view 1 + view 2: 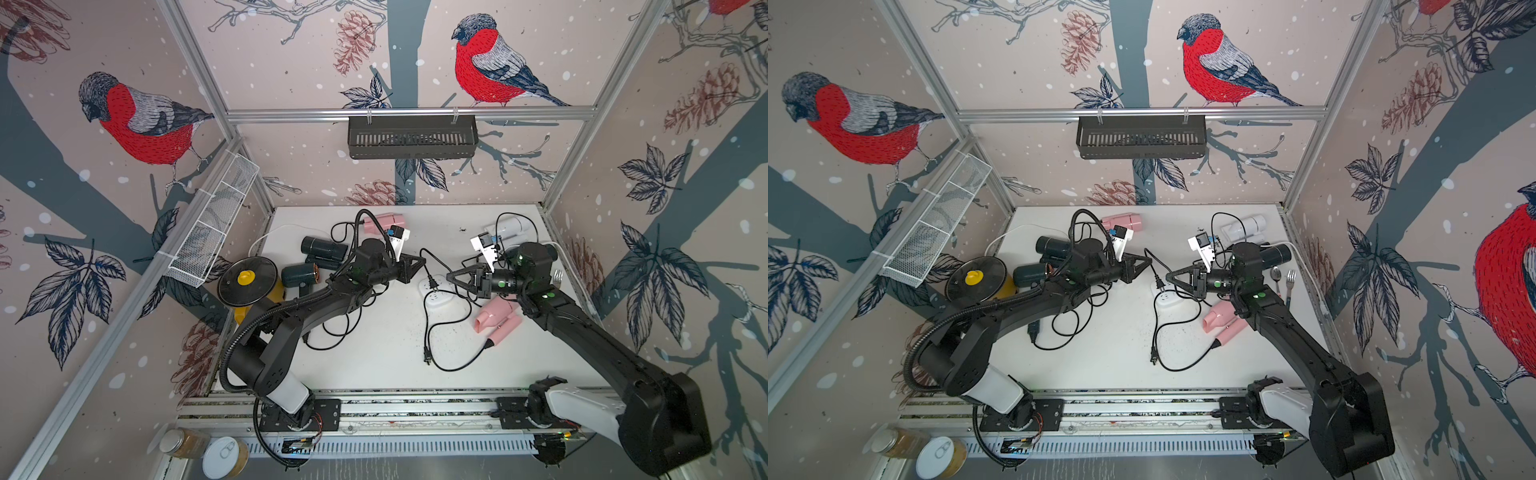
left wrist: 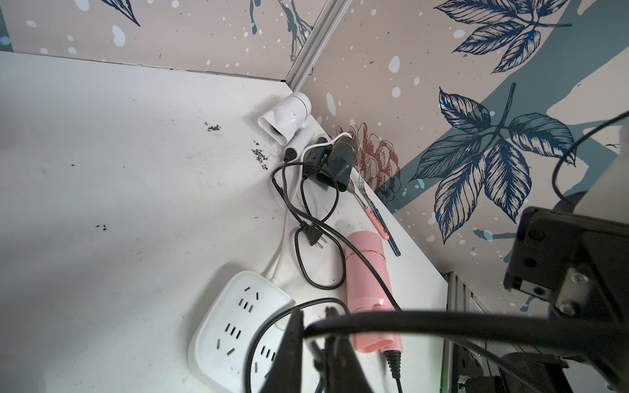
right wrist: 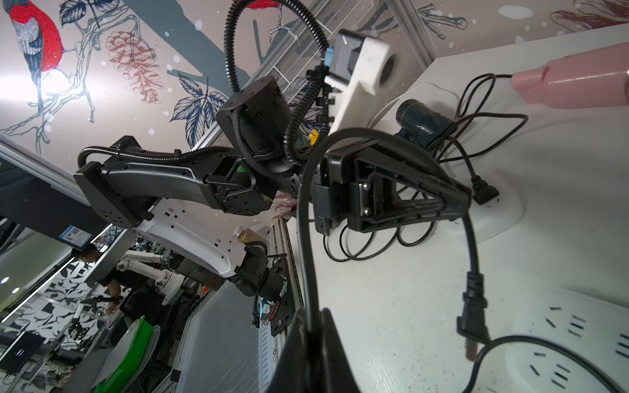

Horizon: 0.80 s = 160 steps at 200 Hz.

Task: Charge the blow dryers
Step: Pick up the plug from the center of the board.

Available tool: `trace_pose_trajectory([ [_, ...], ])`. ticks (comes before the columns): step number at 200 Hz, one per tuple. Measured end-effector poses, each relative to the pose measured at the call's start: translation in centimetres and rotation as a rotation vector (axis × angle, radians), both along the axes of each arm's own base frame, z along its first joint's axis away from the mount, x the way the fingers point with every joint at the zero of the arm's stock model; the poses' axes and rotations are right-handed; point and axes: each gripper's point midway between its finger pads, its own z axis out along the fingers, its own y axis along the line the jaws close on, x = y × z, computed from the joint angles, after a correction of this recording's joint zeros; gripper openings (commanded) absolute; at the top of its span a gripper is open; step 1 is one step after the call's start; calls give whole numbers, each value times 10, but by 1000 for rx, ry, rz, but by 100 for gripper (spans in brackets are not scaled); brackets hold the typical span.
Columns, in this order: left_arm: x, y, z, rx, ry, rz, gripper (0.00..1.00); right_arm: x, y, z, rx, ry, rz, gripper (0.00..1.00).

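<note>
Cord (image 3: 301, 211), thin and black, arcs between my left end effector (image 3: 464, 202) and right end effector (image 3: 311, 323), both clamped on it, its two-prong plug (image 3: 473, 316) dangling over white square power strip (image 3: 561, 357).

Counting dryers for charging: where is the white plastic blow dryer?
In both top views the white plastic blow dryer lies at the far right corner of the white table, beside a dark blow dryer.

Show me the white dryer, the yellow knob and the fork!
white dryer (image 2: 289, 115): left wrist view, on its barrel.
yellow knob (image 1: 246, 277): a top view, on its middle.
fork (image 1: 1291, 275): a top view, on its tines.
</note>
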Motion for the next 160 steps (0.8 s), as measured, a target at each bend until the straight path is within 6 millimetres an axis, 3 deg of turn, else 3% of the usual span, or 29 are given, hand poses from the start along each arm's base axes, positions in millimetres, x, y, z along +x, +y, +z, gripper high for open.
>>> trace_pose_trajectory([
  [15, -3, 1, 3, 16, -12, 5, 7, 14, -8, -3, -37, 0, -76, 15],
  [43, -4, 10, 4, 62, -16, 42, 5, 38, -21, -17, -146, 9, -234, 32],
  [53, -6, 14, 5, 76, -12, 49, 5, 43, -24, -23, -183, 20, -274, 41],
  [75, -14, 16, 5, 111, -14, 51, 3, 45, -22, -31, -268, 14, -328, 49],
  [115, -24, 20, -7, 192, 23, 54, 3, 30, 4, -18, -348, -94, -311, 37],
  [135, -26, 26, -9, 229, 18, 74, 3, 19, 14, -19, -375, -114, -290, 24],
  [160, -27, 32, -9, 262, 7, 88, 3, 1, 28, -15, -402, -147, -242, 24],
])
